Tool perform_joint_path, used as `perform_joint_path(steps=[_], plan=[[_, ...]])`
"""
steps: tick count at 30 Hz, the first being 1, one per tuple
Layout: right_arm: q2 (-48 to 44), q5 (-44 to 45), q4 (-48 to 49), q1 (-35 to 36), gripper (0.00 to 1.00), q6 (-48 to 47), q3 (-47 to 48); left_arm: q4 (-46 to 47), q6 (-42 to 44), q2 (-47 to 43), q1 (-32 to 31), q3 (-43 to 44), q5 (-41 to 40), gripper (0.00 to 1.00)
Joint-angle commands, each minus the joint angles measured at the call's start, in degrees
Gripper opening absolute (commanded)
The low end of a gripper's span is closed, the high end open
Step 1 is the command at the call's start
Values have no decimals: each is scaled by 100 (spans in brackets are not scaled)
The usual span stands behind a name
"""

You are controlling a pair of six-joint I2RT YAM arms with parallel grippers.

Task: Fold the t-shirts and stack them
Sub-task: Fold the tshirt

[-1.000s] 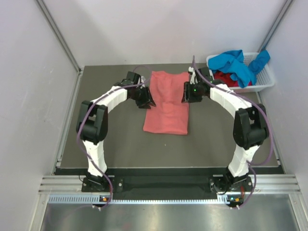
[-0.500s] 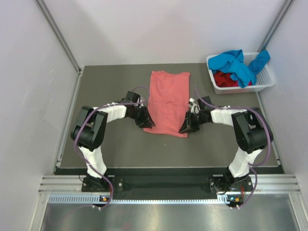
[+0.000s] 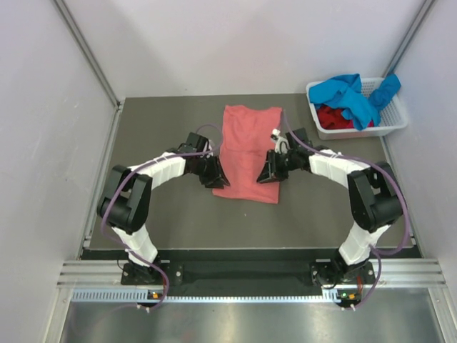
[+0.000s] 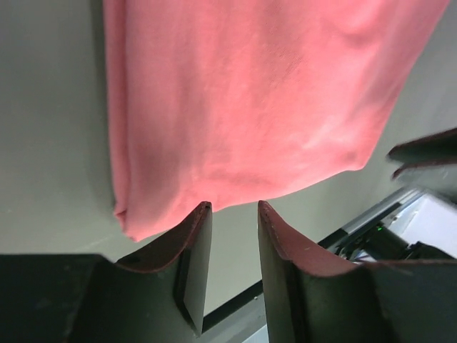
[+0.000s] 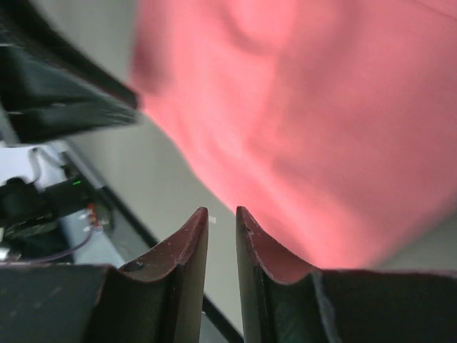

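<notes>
Both pairs of fingers [image 4: 191, 271] stand narrowly apart, with bare table [image 3: 171, 207] showing between them and no cloth caught. The left gripper [image 4: 233, 206] and right gripper [image 5: 221, 209] sit at the near corners of the salmon-pink t-shirt [image 4: 243, 93], its near hem just beyond their tips. The shirt lies mid-table, narrowed into a long strip, and a crosswise fold appears to be left. The blue t-shirt [image 3: 350, 93] and dark red t-shirt [image 3: 332, 116] lie unfolded in the white basket [image 3: 396, 118], far right.

The top camera looks down from above and behind, taking in the whole table [image 3: 171, 214]. Each wrist camera looks close along its fingers [image 4: 191, 271] at the pink shirt [image 3: 248, 153], which all three views share.
</notes>
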Motion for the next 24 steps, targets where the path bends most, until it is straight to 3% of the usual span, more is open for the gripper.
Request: perform_joint_path(steps=[1,8,12,15,20,24], plan=[[498,-664,498,348,23,443,265,232,-284,-69,-18,67,41,37],[1062,-895,1264,341,21,595,-340,857,-470,397,272,-925,50,35],[703,-737,887,-282,20,138,-885,559,-198,143,369,-1304,-151,34],[369,-587,334,-521,21,-319,-738,444,-250,-296,334,-1454,-12,33],[287,-630,164,-627,21,-145,18,242,-206,-728,255,-945,111,35],[823,-823,542,-618,21,425,877,417,-48,-272,264,142,120,38]])
